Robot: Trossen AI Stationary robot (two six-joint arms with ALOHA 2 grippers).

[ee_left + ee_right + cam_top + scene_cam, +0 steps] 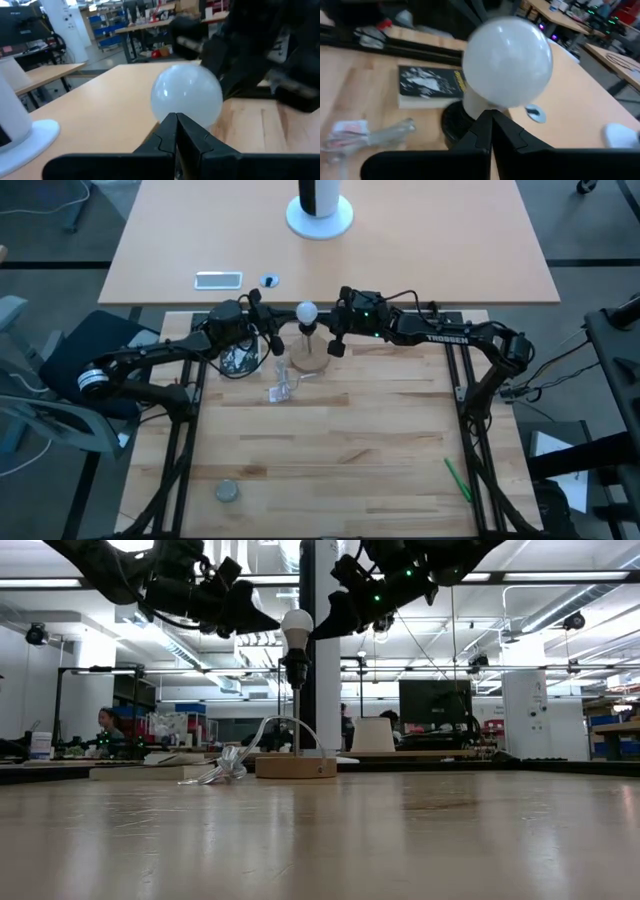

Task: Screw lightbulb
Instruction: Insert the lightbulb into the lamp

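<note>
The lightbulb point(306, 311) sits upright in the lamp socket point(296, 668) above the wooden base point(296, 767). The left gripper point(272, 332) and right gripper point(334, 338), both closed and empty, flank it; reopening 1 squarely around the globe looks wise.

Light source: ceiling strips, bright in my low view.
Glare: soft sheen on the lightbulb point(186, 96).
Blur: both my wrist views smeared; backgrounds out of focus.
Shadows: faint, diffuse.

"TROSSEN" stands in white on the right arm point(445, 337).
</note>
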